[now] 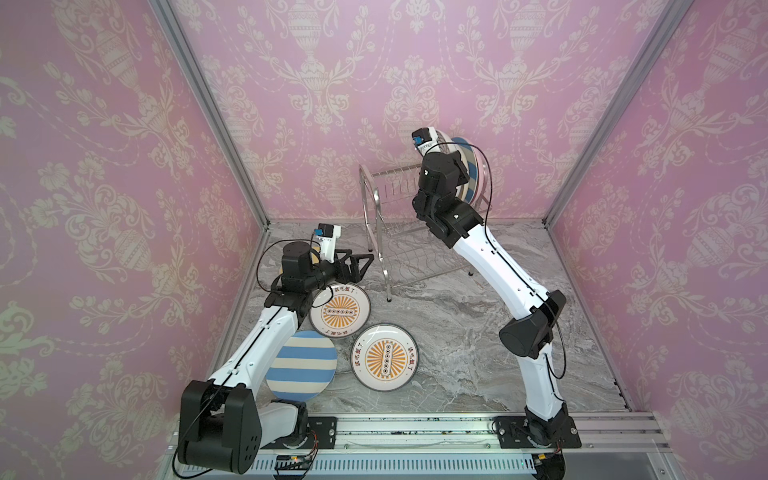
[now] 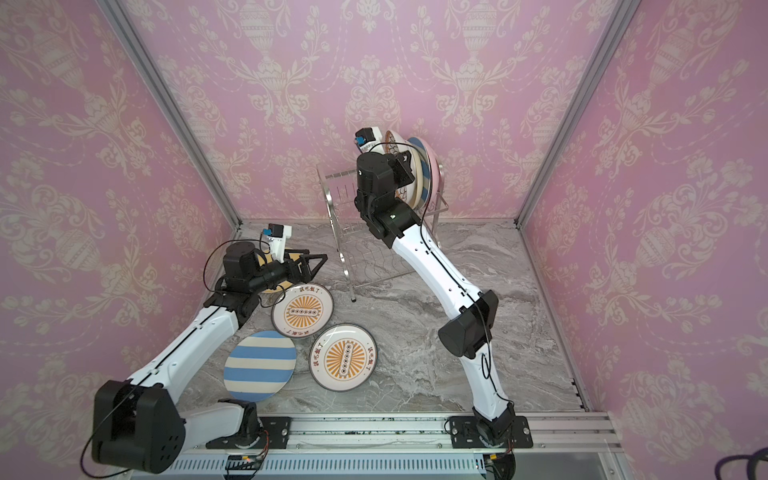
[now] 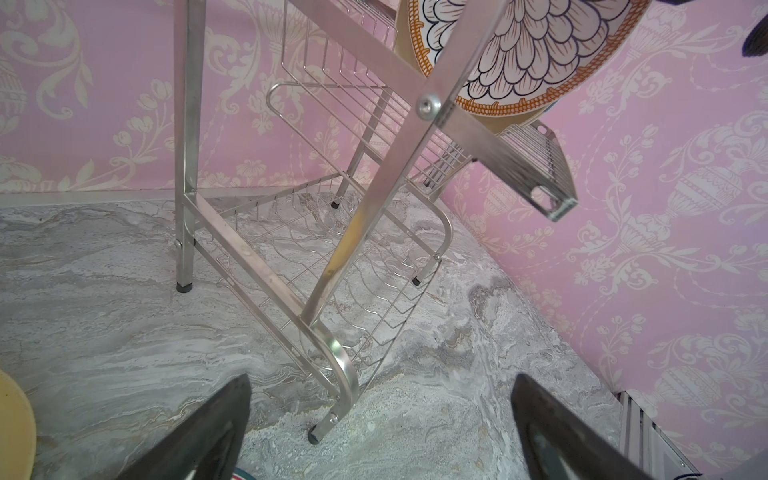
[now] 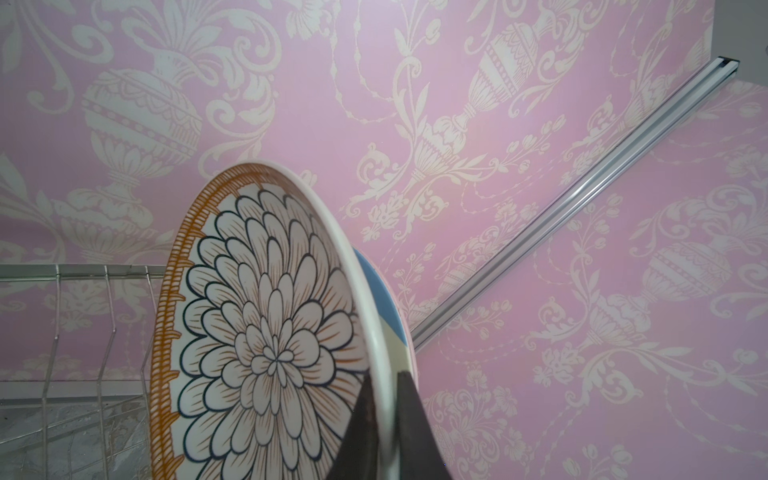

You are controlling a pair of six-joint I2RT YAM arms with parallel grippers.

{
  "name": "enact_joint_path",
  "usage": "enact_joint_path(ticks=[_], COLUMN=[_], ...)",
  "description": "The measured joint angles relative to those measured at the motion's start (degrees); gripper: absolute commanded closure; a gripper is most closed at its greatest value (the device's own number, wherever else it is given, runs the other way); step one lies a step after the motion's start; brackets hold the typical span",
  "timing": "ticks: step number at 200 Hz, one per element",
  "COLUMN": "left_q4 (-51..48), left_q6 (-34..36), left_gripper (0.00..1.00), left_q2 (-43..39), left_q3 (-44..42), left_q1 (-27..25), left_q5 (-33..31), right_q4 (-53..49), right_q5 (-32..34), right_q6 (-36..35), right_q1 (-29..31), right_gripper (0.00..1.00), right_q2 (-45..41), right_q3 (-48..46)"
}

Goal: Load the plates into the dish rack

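Right wrist view: the right gripper point(image 4: 388, 432) is pinched on the white rim of the petal plate point(image 4: 266, 332), with one dark finger seen on each face. The plate is held on edge over the upper tier of the dish rack point(image 4: 54, 328). Its back is close to the racked striped plate point(image 4: 376, 286). Whether the petal plate is seated in a slot cannot be told. The wire slots beside its patterned face are left open.

In a top view a pink plate point(image 2: 433, 166) is seen upright just behind the racked striped plate, at the right end of the upper tier, near the back wall. The lower tier is seen as bare wire.

The left gripper point(image 1: 359, 264) is held well above the marble table point(image 1: 478, 332), jaws spread wide, nothing between them, near the rack's front foot. A yellow plate point(image 1: 314, 254) is partly hidden under its wrist.

Three plates are laid flat on the left half of the table: the far sunburst plate point(image 1: 340, 311), the near sunburst plate point(image 1: 385, 357) and the flat striped plate point(image 1: 301, 365). Their rims are just beside each other; contact cannot be told. The flat striped plate is partly covered by the left arm. The right half of the table is crossed only by the right arm.
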Motion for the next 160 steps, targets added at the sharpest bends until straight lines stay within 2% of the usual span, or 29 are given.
enact_joint_path(ticks=[70,125,160], left_q4=[0.0,0.02,-0.02], left_q6=[0.0,0.0,0.0], left_gripper=[0.01,0.01,0.01], left_q2=[0.0,0.33,0.92], left_q3=[0.0,0.0,0.0], left_q1=[0.0,0.0,0.0], left_q5=[0.02,0.17,0.17], right_q4=[-3.37,-3.06,-1.25], right_q5=[-0.59,-0.59,-0.55], right_q6=[3.93,3.41,0.7], right_q1=[0.0,0.44,0.94], right_gripper=[1.0,1.0,1.0], right_q2=[0.02,1.09,2.1], right_q3=[-0.09,1.09,1.7])
